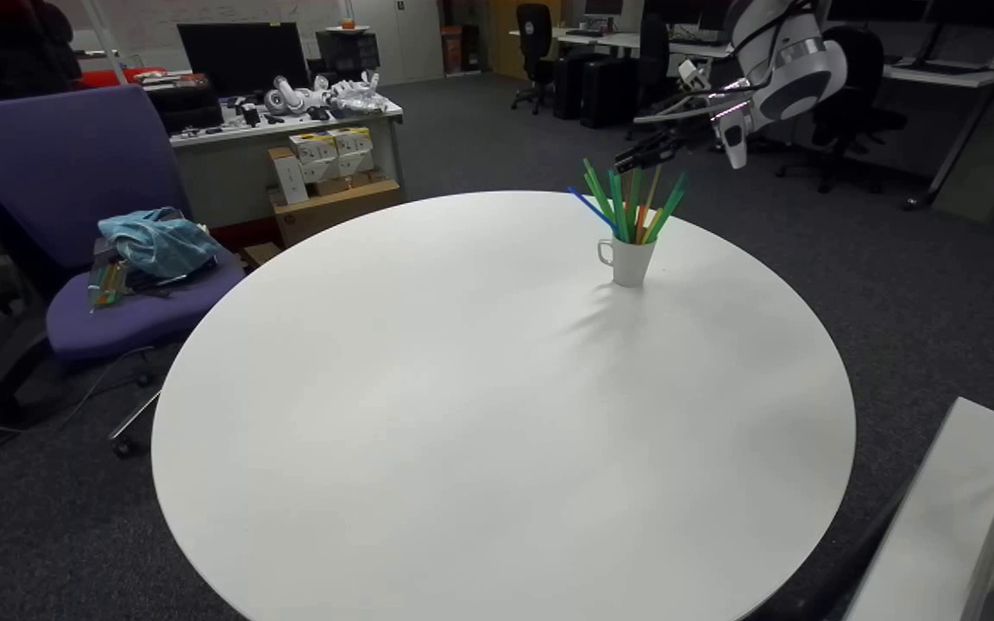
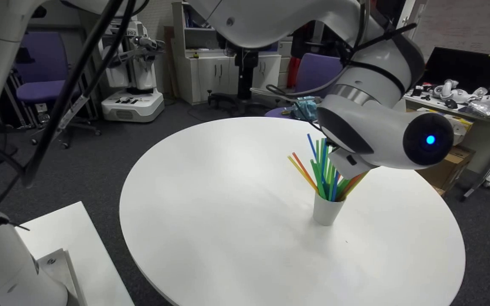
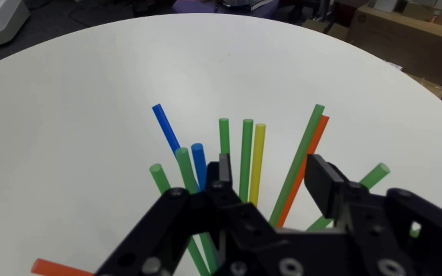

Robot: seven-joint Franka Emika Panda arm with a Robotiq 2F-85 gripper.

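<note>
The straws [image 1: 619, 207] crowding the mug [image 1: 632, 263] look like thin plastic tubes to me. I'd expect them to be nearly weightless, smooth enough to slide, springy along their length and easy to flatten under a hard squeeze. A light pinch on the bare upper stretch, above the mug's rim and a little below a tip, seems the best hold; lower down they bunch together. The mug itself looks rigid, perhaps ceramic, and could tip if several straws were dragged sideways.

My fingers [image 3: 225, 168] stand moderately wide apart above the mug, about level with the straws' upper ends as far as I can judge, and I see nothing pinched. In the wrist view a green straw [image 3: 246, 161], a yellow straw [image 3: 258, 161] and the lower length of an orange straw [image 3: 318, 134] show in the gap; whether any of them brushes a finger I can't tell.

The mug is upright on the round table [image 1: 462, 414], and a blue straw [image 1: 592, 210] leans out over its handle [image 1: 600, 253]. In an exterior view the arm [image 2: 364, 127] screens the fingers from me. Well apart from the mug, on its handle side, stands a purple chair [image 1: 57, 164].
</note>
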